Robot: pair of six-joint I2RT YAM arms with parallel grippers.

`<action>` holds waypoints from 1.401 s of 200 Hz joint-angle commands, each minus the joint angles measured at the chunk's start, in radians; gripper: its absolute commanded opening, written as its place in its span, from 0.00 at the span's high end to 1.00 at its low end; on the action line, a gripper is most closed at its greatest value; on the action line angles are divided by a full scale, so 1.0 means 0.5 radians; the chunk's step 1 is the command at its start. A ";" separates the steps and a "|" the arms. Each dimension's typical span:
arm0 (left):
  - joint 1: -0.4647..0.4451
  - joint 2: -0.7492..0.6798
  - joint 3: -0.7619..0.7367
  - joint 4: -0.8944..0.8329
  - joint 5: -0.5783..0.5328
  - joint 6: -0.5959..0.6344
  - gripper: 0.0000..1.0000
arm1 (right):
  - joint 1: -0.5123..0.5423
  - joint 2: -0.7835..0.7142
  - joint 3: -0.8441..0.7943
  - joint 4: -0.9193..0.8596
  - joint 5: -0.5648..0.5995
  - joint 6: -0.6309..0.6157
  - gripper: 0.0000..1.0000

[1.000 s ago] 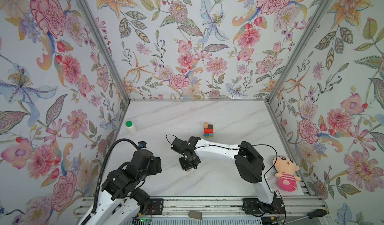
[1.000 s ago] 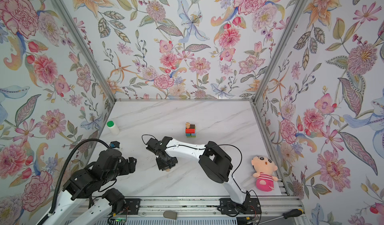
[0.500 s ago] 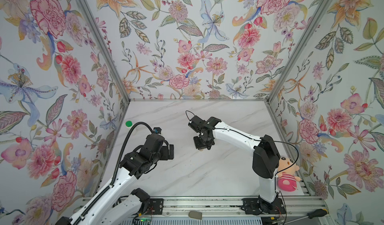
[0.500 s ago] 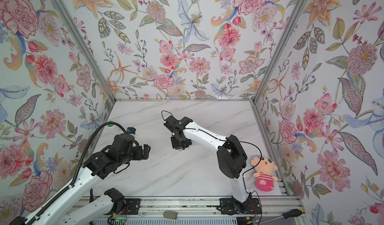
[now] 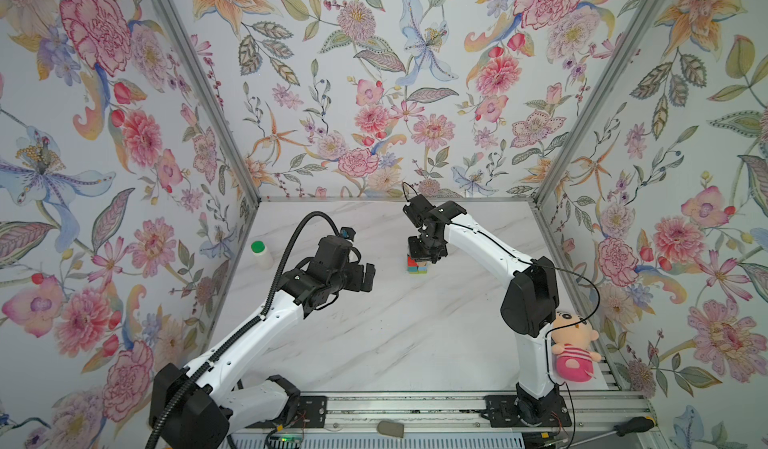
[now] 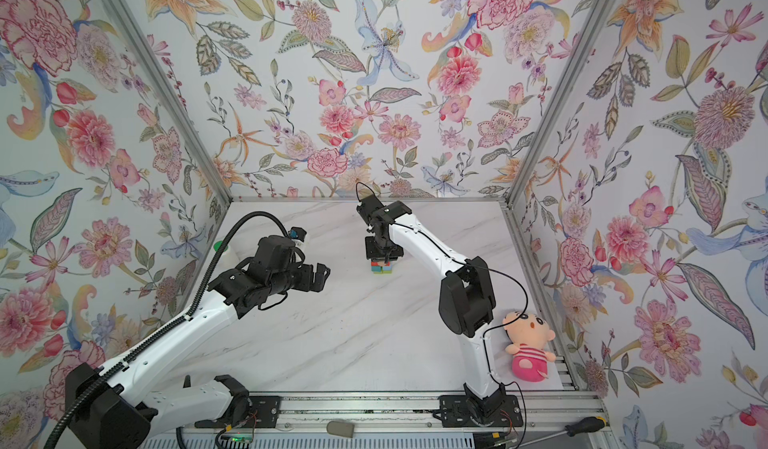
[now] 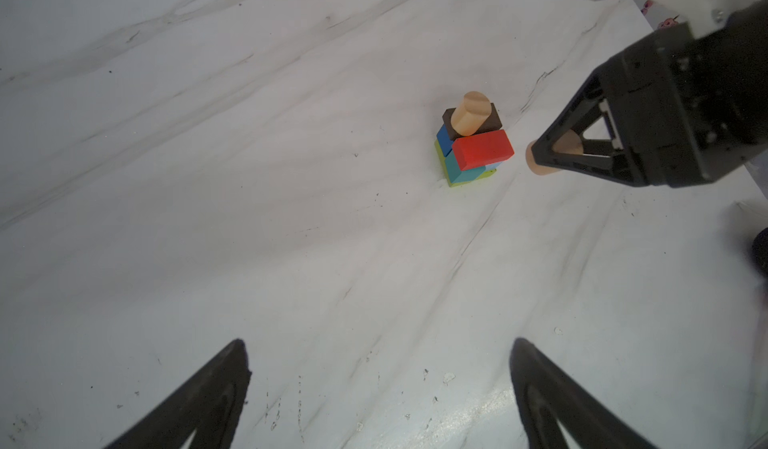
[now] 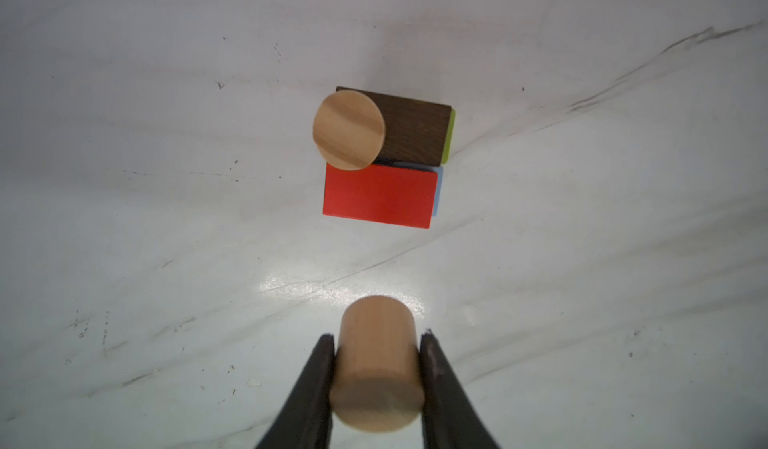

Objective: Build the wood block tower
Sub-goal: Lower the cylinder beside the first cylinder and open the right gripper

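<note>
The wood block tower (image 5: 417,266) stands on the marble bench (image 5: 374,343) — a red oblong (image 8: 380,195) and a dark-brown oblong (image 8: 415,133) lie side by side on the cubes, with a tan cylinder (image 8: 348,130) upright on the brown one's end. The right hand (image 8: 377,335) hangs near the tower's red side, not touching it, clamped on a second tan cylinder (image 8: 376,368). The left hand (image 7: 379,343) is spread wide and empty, well apart from the tower.

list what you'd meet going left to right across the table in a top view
green-capped white bottle → left gripper → wood block tower → pink plush doll
</note>
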 commanded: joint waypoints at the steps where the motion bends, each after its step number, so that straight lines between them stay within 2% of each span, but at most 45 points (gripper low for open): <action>1: 0.010 0.036 0.066 0.046 0.067 0.088 0.01 | -0.060 0.098 0.109 -0.134 0.039 -0.064 0.68; 75: 0.014 0.052 0.057 0.036 0.046 0.155 0.01 | -0.138 0.237 0.253 -0.153 0.008 -0.104 0.68; 280: 0.067 0.066 0.091 -0.035 0.032 0.225 0.01 | -0.138 0.421 0.430 -0.165 -0.063 -0.117 0.67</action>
